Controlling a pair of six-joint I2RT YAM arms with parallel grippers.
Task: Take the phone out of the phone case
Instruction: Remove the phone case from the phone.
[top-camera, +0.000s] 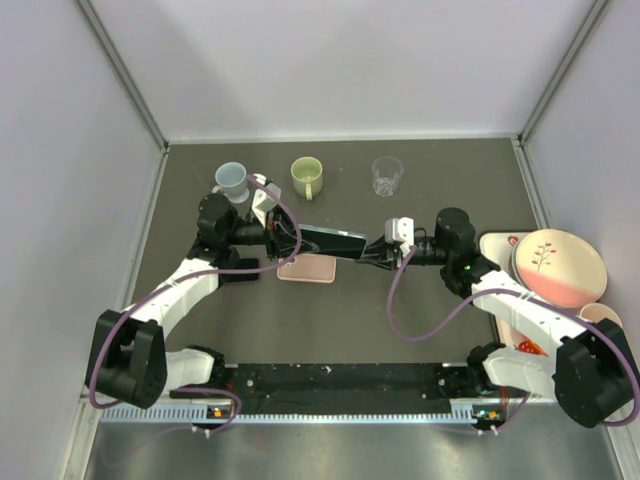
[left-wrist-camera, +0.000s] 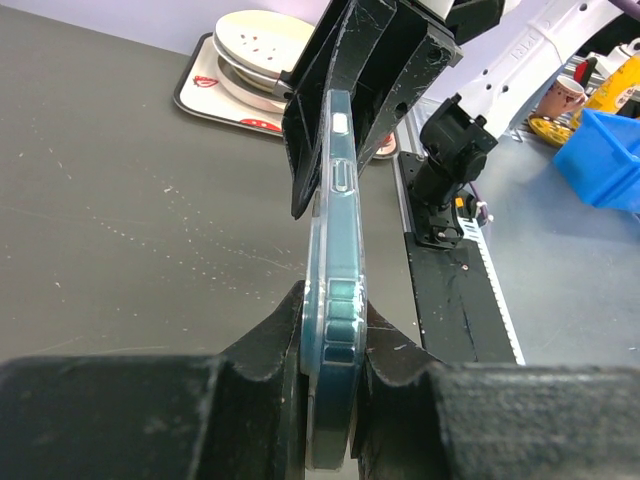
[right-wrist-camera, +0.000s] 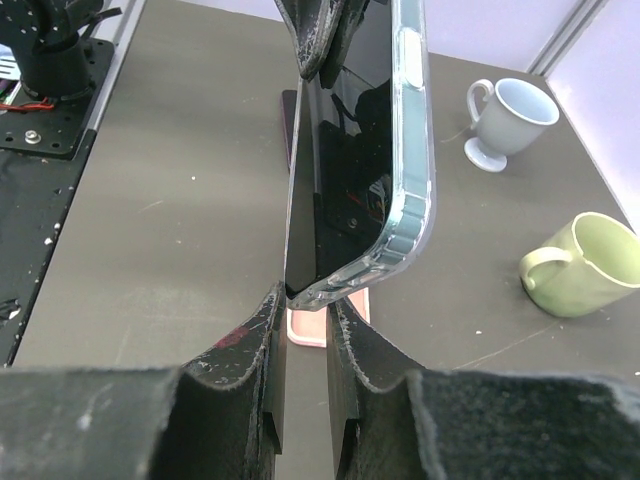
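1. The phone (top-camera: 330, 241) is held off the table at the centre of the top view, stretched between the left gripper (top-camera: 290, 238) and the right gripper (top-camera: 375, 252).
2. In the left wrist view, the left gripper (left-wrist-camera: 333, 320) is seen pressed together on the clear phone case (left-wrist-camera: 335, 300). One finger (left-wrist-camera: 275, 340) is set against each broad face at the bottom of the frame.
3. The right gripper (left-wrist-camera: 360, 80) is seen at the far end of the phone case, at the top of that frame.
4. In the right wrist view, the right gripper (right-wrist-camera: 305, 310) is pinched on the near corner, where the phone case (right-wrist-camera: 412, 150) meets the dark phone (right-wrist-camera: 305, 200).
5. Above that corner the phone case still sits close against the phone, and no gap shows between them.
6. A flat pink object (top-camera: 308, 268) lies on the table just below the phone in the top view; what it is cannot be told.
7. A grey-blue cup (top-camera: 231, 180), a green mug (top-camera: 306, 176) and a clear glass (top-camera: 386, 175) stand in a row across the upper part of the top view.
8. A tray (top-camera: 492, 245) with plates (top-camera: 557, 265) is seen at the right edge.
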